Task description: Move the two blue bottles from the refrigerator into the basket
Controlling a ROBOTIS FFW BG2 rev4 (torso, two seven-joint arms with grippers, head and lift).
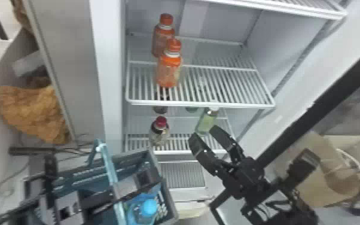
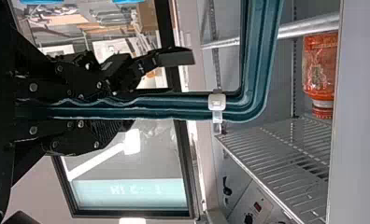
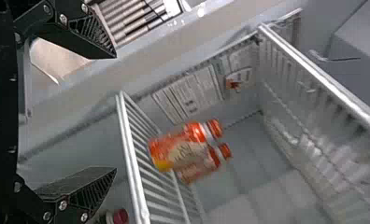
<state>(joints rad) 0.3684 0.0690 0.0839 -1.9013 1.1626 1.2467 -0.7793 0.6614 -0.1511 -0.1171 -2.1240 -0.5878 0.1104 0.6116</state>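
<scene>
The refrigerator (image 1: 106, 59) stood open ahead, orange bottles (image 1: 170, 70) on its upper shelf (image 1: 200, 104). Below and to the left of its lower shelves sat the basket (image 1: 168, 196), its handle (image 2: 258, 56) gripped by the closed left tool (image 2: 152, 99). The right tool (image 1: 204, 134) hung just in front of the lower shelves, its two fingers spread, with nothing between them, near a green bottle (image 1: 207, 121).

A blue bottle (image 1: 148, 207) was inside the basket, cap up, its long axis seemingly near upright; whether the second lay there too, I couldn't tell. That bottle was down and to the left of the right tool, across the basket's rim, so any straightening would have called for a leftward, downward reach. The right arm looked the freer one, and crossing the green bottle risked a knock.
</scene>
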